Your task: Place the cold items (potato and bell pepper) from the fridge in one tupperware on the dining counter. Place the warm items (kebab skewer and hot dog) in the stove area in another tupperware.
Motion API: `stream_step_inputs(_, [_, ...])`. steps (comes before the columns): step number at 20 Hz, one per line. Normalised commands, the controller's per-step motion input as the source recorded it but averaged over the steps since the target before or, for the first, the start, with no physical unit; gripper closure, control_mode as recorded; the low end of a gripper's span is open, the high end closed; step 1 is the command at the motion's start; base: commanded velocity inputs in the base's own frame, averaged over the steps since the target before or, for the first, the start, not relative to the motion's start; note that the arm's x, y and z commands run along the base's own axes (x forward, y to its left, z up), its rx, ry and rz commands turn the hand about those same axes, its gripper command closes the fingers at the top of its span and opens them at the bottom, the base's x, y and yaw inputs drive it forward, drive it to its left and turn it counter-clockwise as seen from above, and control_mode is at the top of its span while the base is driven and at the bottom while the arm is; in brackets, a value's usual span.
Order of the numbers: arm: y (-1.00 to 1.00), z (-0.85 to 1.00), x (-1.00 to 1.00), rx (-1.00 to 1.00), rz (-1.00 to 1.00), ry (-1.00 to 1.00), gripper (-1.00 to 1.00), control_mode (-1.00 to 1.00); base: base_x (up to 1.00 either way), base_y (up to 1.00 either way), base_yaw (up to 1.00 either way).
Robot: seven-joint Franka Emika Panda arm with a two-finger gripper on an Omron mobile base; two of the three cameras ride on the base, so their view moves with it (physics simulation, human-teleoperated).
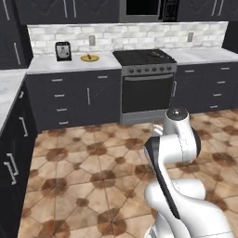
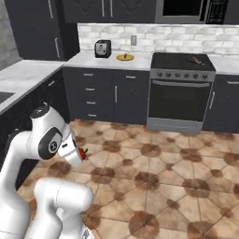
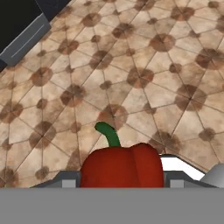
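A home kitchen — dark cabinets (image 1: 88, 95), a stove (image 1: 146, 83), a toaster (image 1: 62, 51) — with a tiled floor (image 1: 93, 186).

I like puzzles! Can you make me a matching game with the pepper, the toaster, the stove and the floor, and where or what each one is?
Things:
1. bell pepper
2. toaster
3. stove
4. floor

Matches:
A. brown patterned tiles
B. on the counter, left of the stove
C. held in the claw
D. between dark cabinets, under the microwave

Pairs: 1-C, 2-B, 3-D, 4-A
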Motion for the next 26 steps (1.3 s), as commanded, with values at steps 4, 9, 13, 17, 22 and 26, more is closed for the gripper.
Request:
stream_step_inputs(4, [0.00,0.00,0.00,0.00,0.00,0.00,1.00,1.00,-0.85,0.56,0.20])
stream_step_inputs(9, [0.00,0.00,0.00,0.00,0.00,0.00,1.00,1.00,-0.80,0.49,0.20])
stream_step_inputs(13, [0.00,0.00,0.00,0.00,0.00,0.00,1.00,1.00,-0.85,0.27,0.22])
stream_step_inputs(17, [0.00,0.00,0.00,0.00,0.00,0.00,1.00,1.00,-0.81,0.15,0.23])
stream_step_inputs(22, [0.00,0.00,0.00,0.00,0.00,0.00,1.00,1.00,-0.57,0.40,0.19])
stream_step_inputs(26, [0.00,0.00,0.00,0.00,0.00,0.00,1.00,1.00,-0.41,0.67,0.12])
